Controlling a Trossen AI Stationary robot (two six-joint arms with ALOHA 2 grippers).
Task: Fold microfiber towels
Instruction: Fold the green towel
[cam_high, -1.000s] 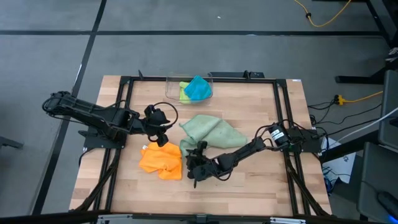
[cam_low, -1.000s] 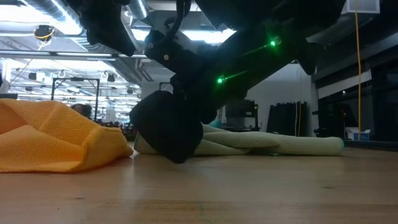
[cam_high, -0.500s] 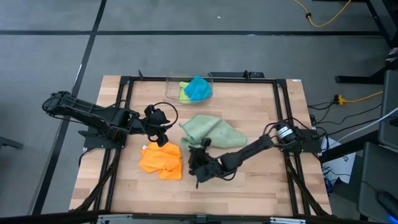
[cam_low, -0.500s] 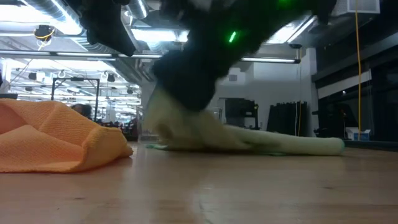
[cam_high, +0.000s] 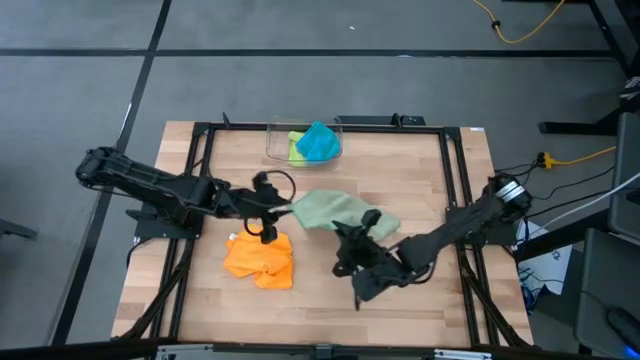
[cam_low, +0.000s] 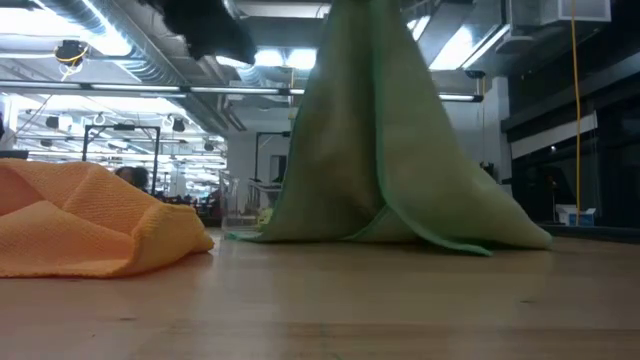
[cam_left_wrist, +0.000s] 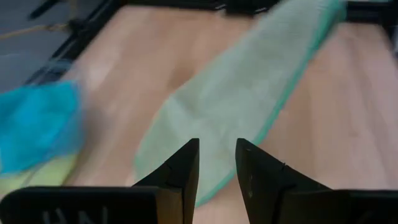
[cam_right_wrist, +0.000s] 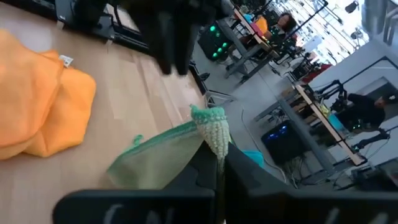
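Observation:
The pale sage towel (cam_high: 325, 208) is pulled up at mid-table into a tent shape (cam_low: 380, 150). My right gripper (cam_high: 366, 224) (cam_right_wrist: 219, 163) is shut on its raised end. My left gripper (cam_high: 275, 210) (cam_left_wrist: 217, 152) stands open at the towel's left end (cam_left_wrist: 249, 93), with nothing between its fingers. The orange towel (cam_high: 260, 258) (cam_low: 90, 225) lies crumpled on the table near the front left. The teal towel (cam_high: 318, 142) and the lime green towel (cam_high: 296, 148) lie in the clear bin (cam_high: 277, 140) at the back. My right gripper pinches a bunched corner of the sage towel (cam_right_wrist: 211, 127) between its two fingers, which come from the table's near right, close to level. The towel hangs below that corner and spreads out. Its lower edge (cam_low: 400, 238) rests on the table.
A black frame (cam_high: 200, 180) runs around the work area. Bare wood lies at the front (cam_high: 330, 310) and at the far right (cam_high: 440, 170). The low view shows a workshop beyond the table.
My right gripper has risen from the table and gone toward the far right with the sage towel's near end. That end is lifted into a peak, and the rest stays on the table. My left gripper has gone a little toward the sage towel and turned.

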